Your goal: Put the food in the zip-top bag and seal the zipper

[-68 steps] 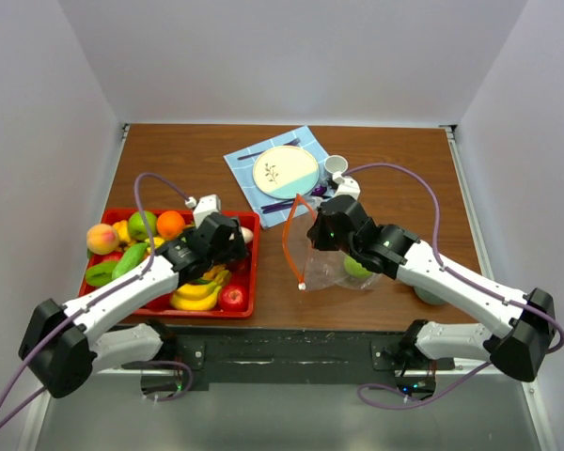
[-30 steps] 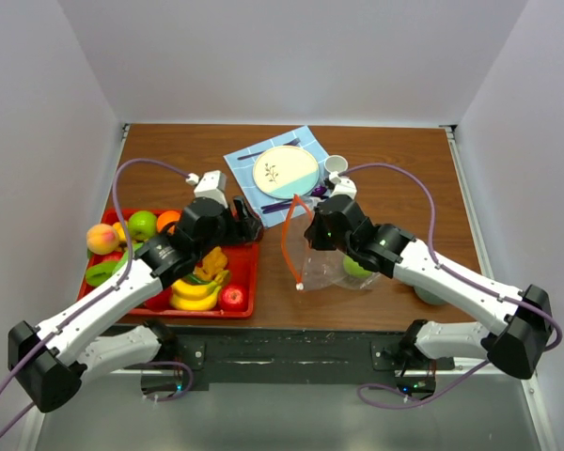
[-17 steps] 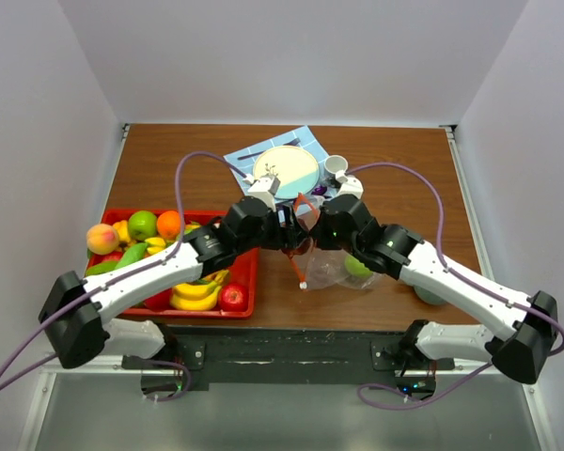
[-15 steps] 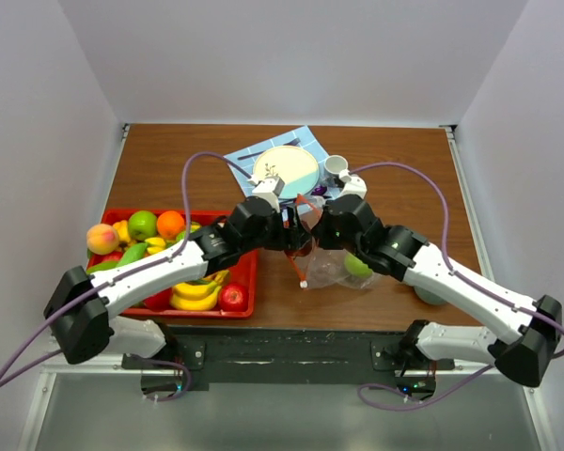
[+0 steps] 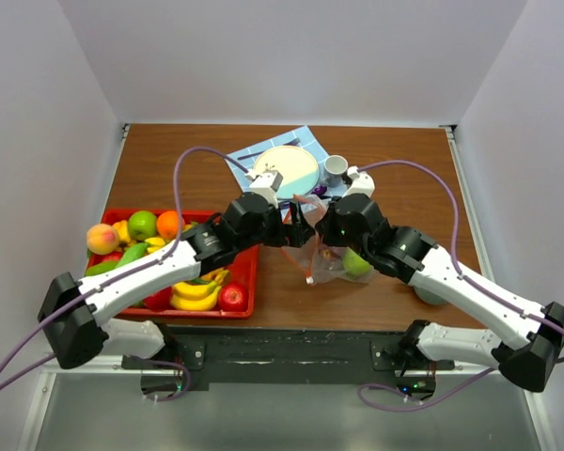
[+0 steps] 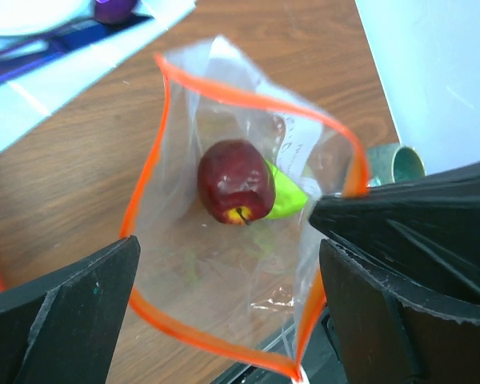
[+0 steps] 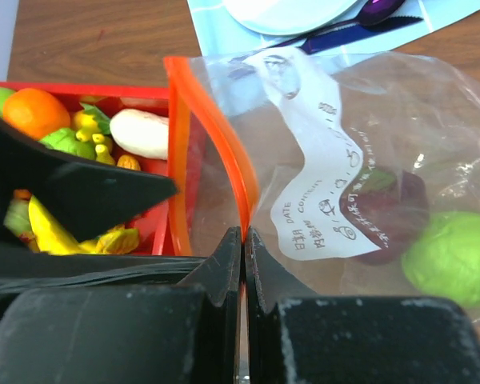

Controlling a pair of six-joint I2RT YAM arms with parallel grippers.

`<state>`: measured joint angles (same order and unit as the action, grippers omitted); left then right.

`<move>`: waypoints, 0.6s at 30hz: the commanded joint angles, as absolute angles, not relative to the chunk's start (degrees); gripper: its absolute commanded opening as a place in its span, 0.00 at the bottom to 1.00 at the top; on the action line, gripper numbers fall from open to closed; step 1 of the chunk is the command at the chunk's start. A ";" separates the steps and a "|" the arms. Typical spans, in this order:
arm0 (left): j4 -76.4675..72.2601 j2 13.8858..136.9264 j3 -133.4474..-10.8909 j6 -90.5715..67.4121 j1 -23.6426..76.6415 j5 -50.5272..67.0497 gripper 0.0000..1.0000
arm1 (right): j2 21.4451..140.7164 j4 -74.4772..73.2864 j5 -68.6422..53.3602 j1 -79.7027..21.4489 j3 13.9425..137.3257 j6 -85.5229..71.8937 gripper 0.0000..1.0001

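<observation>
The zip-top bag (image 5: 331, 263) stands open between my arms, its orange-red zipper strip (image 6: 224, 90) forming a wide loop. A dark red apple (image 6: 234, 181) and a green apple (image 6: 286, 200) lie inside; the green one also shows from above (image 5: 355, 263). My left gripper (image 6: 228, 264) is open and empty, right above the bag's mouth (image 5: 296, 225). My right gripper (image 7: 242, 234) is shut on the strip and holds the mouth up (image 5: 321, 225). The white slider tab (image 5: 307, 279) hangs at the near end. More food fills the red tray (image 5: 247, 282).
The tray holds an orange (image 5: 170, 224), a green apple (image 5: 142, 225), a peach (image 5: 101, 239), bananas (image 5: 195, 295) and a red apple (image 5: 232, 298). Behind the bag lie a blue napkin (image 5: 247, 175) with a plate (image 5: 287, 169), purple cutlery and a white cup (image 5: 336, 167). A grey-green cup (image 6: 404, 164) stands at the right.
My left arm swung from the tray to the bag's mouth, and its jaws now stand open. The red apple now lies in the bag. My right gripper kept hold of the strip.
</observation>
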<state>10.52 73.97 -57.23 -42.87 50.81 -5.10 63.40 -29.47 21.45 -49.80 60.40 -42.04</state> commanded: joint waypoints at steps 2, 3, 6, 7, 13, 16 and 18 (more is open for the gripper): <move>22.30 64.35 -60.82 -42.97 51.06 -18.07 1.00 | 64.25 -28.21 21.01 -50.19 61.61 -41.93 0.00; 25.54 62.77 -60.91 -43.67 51.06 -20.19 1.00 | 64.25 -28.21 21.01 -50.19 61.61 -41.66 0.00; 40.13 60.04 -59.69 -50.42 50.98 -28.19 1.00 | 64.77 -28.83 20.48 -50.27 61.96 -40.87 0.00; 46.34 59.42 -58.89 -54.28 50.98 -29.60 1.00 | 65.12 -29.00 20.22 -50.19 62.14 -40.61 0.00; 55.80 53.89 -48.27 -65.18 50.98 -23.13 1.00 | 65.74 -28.21 18.90 -50.19 60.91 -40.60 0.00; 56.86 49.93 -43.52 -68.89 50.98 -22.85 1.00 | 66.44 -27.95 17.93 -50.19 60.12 -41.04 0.00; 56.08 48.00 -41.67 -69.17 50.98 -22.24 1.00 | 66.36 -26.99 17.67 -50.27 59.24 -41.31 0.00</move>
<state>52.36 52.31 -44.38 -62.48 50.78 -22.52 66.26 -29.23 18.76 -49.87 60.34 -41.32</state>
